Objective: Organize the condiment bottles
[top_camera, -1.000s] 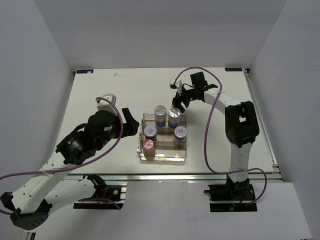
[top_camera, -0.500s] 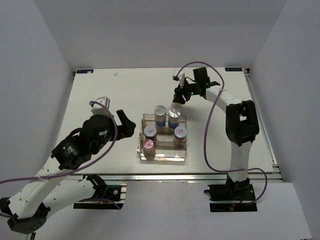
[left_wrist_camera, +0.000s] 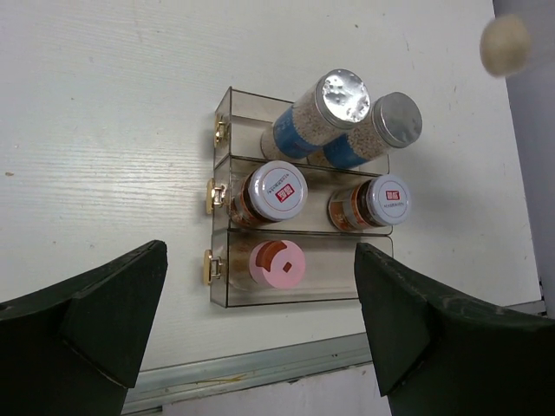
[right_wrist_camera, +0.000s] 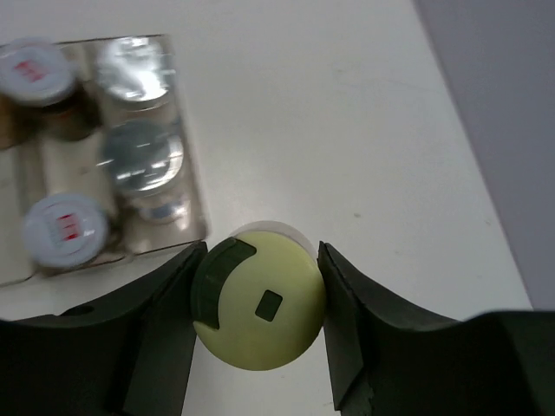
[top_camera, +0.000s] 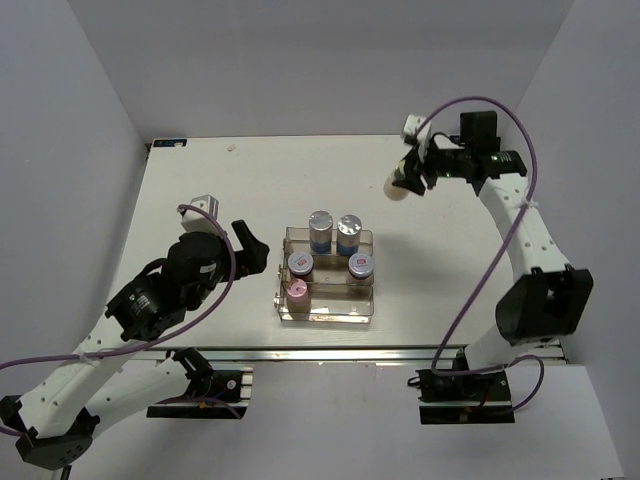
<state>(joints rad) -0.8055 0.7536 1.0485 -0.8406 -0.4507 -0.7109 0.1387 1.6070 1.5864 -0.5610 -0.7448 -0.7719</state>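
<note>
Yellow-green-capped bottle (right_wrist_camera: 258, 295) aloft over far right of table (top_camera: 200, 190), well apart from rack (top_camera: 352, 308). Right gripper (top_camera: 412, 172) clamped on it, fingers either side of cap. Racked: silver lids (left_wrist_camera: 342, 95) at back, white-red lids (left_wrist_camera: 282, 192) in middle, pink cap (left_wrist_camera: 277, 264) front left. Front right slot bare. Step in hand looks like the carry. Next: bring bottle over that slot, lower upright. Left gripper (top_camera: 255, 248) spread wide, empty, near rack.

2 silver-lidded btls (top_camera: 320, 225) rear row, 2 white-red-lid jars (top_camera: 301, 263) mid, pink-cap btl (top_camera: 297, 293) front; yellow-green-cap btl (right_wrist_camera: 257, 306) held aloft.
</note>
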